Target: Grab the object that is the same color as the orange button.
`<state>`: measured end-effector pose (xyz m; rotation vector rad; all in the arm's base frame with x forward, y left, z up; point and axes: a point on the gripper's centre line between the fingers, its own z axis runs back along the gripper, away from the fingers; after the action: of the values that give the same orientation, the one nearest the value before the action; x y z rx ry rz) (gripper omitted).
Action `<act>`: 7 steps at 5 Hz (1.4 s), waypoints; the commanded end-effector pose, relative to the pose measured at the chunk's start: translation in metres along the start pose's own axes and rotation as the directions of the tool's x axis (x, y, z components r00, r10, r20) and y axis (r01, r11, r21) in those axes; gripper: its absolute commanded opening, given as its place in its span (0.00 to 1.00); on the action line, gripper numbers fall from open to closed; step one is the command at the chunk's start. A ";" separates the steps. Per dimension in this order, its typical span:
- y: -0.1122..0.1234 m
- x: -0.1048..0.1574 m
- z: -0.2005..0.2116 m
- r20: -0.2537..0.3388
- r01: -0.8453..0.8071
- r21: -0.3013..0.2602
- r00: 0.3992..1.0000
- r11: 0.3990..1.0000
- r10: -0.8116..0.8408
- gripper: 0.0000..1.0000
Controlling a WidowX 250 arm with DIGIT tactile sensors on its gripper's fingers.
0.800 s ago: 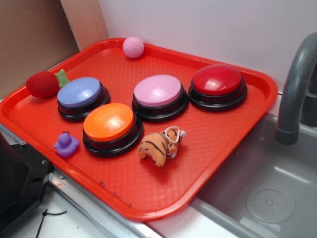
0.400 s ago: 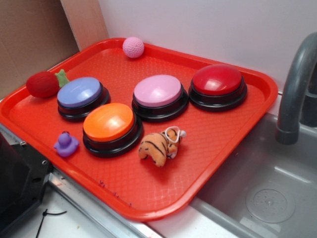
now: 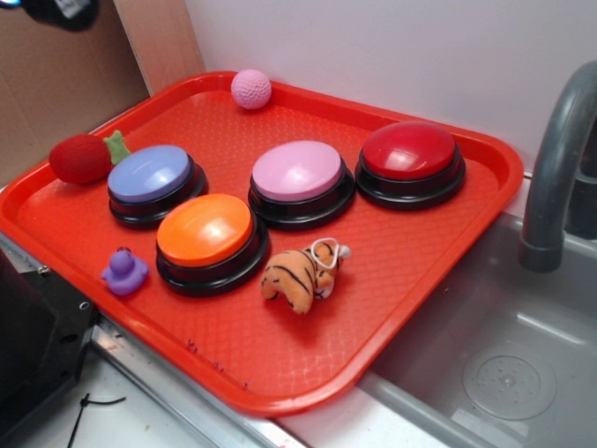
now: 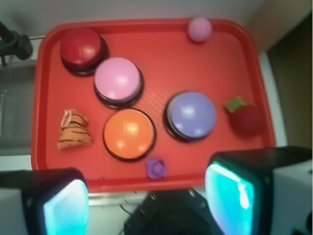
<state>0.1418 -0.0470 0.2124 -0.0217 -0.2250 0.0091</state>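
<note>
A small plush tiger (image 3: 303, 275), orange with black stripes, lies on the red tray (image 3: 448, 233) just right of the orange button (image 3: 205, 231). In the wrist view the tiger (image 4: 73, 133) lies left of the orange button (image 4: 129, 133). My gripper (image 4: 146, 205) is open and empty, high above the tray's near edge, with its two teal pads wide apart at the bottom of the wrist view. In the exterior view only a dark bit of the arm (image 3: 56, 9) shows at the top left corner.
On the tray are also a pink button (image 3: 298, 173), a red button (image 3: 410, 154), a blue-purple button (image 3: 149, 177), a purple duck (image 3: 124, 271), a pink ball (image 3: 251, 89) and a red plush strawberry (image 3: 84, 157). A sink (image 3: 504, 373) with a grey faucet (image 3: 555, 177) lies right.
A dark part of the arm has come into view at the top left corner of the exterior view. Nothing on the tray has moved.
</note>
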 end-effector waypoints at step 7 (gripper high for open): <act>-0.108 0.003 -0.175 -0.063 0.481 -0.127 0.869 0.867 -0.491 1.00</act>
<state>0.1858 -0.1545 0.0382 -0.0625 -0.1061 -0.5047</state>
